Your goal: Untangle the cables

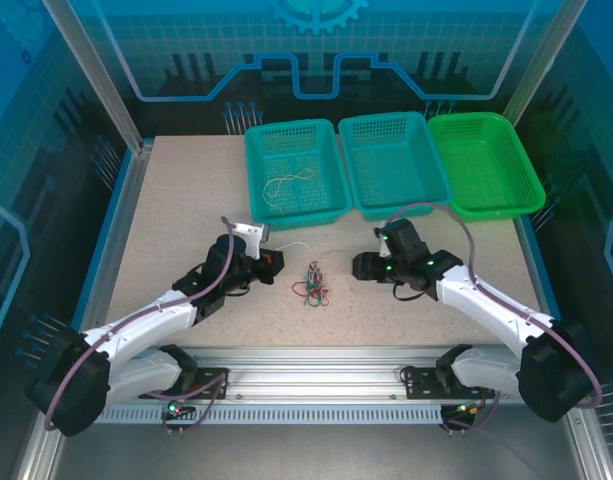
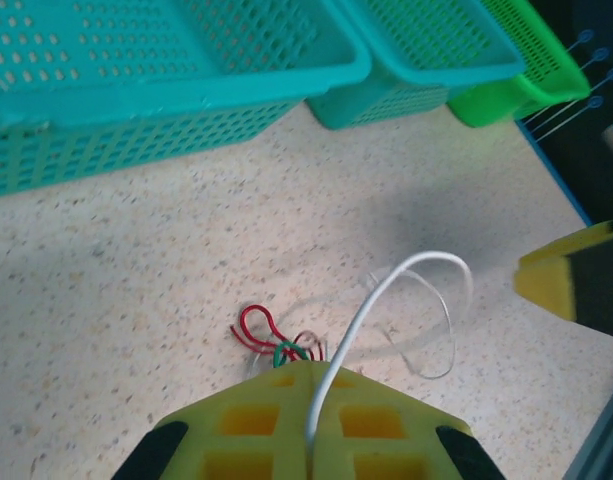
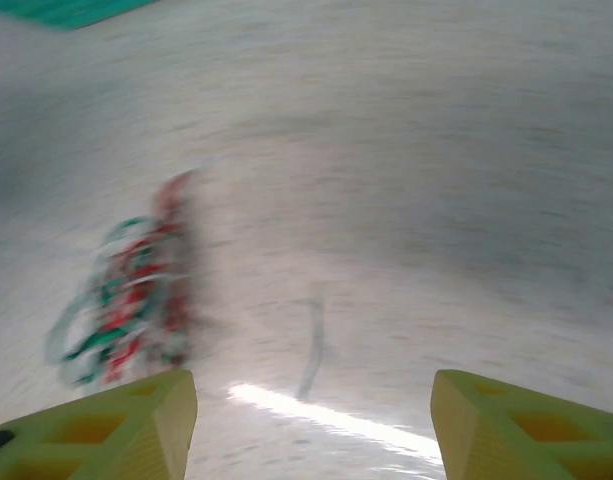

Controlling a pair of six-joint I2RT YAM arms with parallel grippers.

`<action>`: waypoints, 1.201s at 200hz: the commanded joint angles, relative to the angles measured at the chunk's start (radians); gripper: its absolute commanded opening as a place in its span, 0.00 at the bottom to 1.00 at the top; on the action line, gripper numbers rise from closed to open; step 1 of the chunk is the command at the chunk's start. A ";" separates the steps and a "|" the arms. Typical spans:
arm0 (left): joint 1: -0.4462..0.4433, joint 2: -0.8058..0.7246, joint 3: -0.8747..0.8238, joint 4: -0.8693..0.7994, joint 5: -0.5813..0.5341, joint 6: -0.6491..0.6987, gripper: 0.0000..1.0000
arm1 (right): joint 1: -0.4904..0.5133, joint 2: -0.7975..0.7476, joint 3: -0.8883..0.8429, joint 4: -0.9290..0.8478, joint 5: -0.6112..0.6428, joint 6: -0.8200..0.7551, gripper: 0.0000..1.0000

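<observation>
Nearest the arm bases there's a metal rail (image 1: 316, 365). Between it and the knot of red and green cables (image 1: 313, 283) the table (image 1: 186, 200) is bare, so there's plenty of room on the knot's near side. The knot sits about mid-table between the two grippers, with the left gripper (image 1: 274, 262) just to its left and the right gripper (image 1: 358, 266) a little further off to its right. The left wrist cam shows what the overhead can't: the left gripper (image 2: 311, 372) has its fingers pressed together on a white cable (image 2: 386, 290). That cable comes out of the seam and curls into an open loop over the table, and the knot (image 2: 274, 335) peeks out as thin red and green loops right at the fingertips. From above, the white cable (image 1: 294, 246) is only a thin line running from the gripper past the knot's far-left side. The right wrist cam is badly blurred, but the right gripper (image 3: 316, 430) clearly has its fingers wide apart over bare table, and the knot (image 3: 126, 300) is a red-green smear off to the left. Beyond the knot is a strip of open table, then three baskets in a row along the far edge: a teal basket (image 1: 301, 215), a middle teal basket (image 1: 406, 207) and a green basket (image 1: 496, 210). The teal basket far-left of the knot holds a second white cable (image 1: 286, 185).
</observation>
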 commanded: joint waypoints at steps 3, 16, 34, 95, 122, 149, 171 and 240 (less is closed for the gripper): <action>-0.004 -0.037 -0.009 -0.080 -0.106 -0.029 0.00 | 0.143 0.078 0.047 0.119 -0.054 -0.039 0.63; -0.005 -0.057 -0.018 -0.091 -0.122 -0.029 0.00 | 0.202 0.153 0.071 0.151 -0.041 -0.020 0.62; -0.005 -0.077 -0.024 -0.103 -0.131 -0.033 0.00 | 0.236 0.265 0.118 0.177 -0.038 0.006 0.60; -0.004 -0.157 -0.018 -0.183 -0.173 -0.026 0.00 | 0.257 0.572 0.292 0.044 0.177 0.076 0.44; 0.001 -0.298 0.006 -0.398 -0.430 -0.050 0.00 | 0.233 0.521 0.228 0.014 0.248 0.117 0.23; 0.089 -0.486 0.024 -0.596 -0.582 -0.062 0.00 | 0.141 0.432 0.124 -0.043 0.299 0.152 0.32; 0.158 -0.652 -0.015 -0.579 -0.518 -0.036 0.00 | 0.014 0.377 0.035 -0.043 0.278 0.136 0.35; 0.170 -0.605 -0.039 -0.574 -0.437 -0.078 0.00 | -0.045 0.298 0.031 -0.037 0.176 0.006 0.44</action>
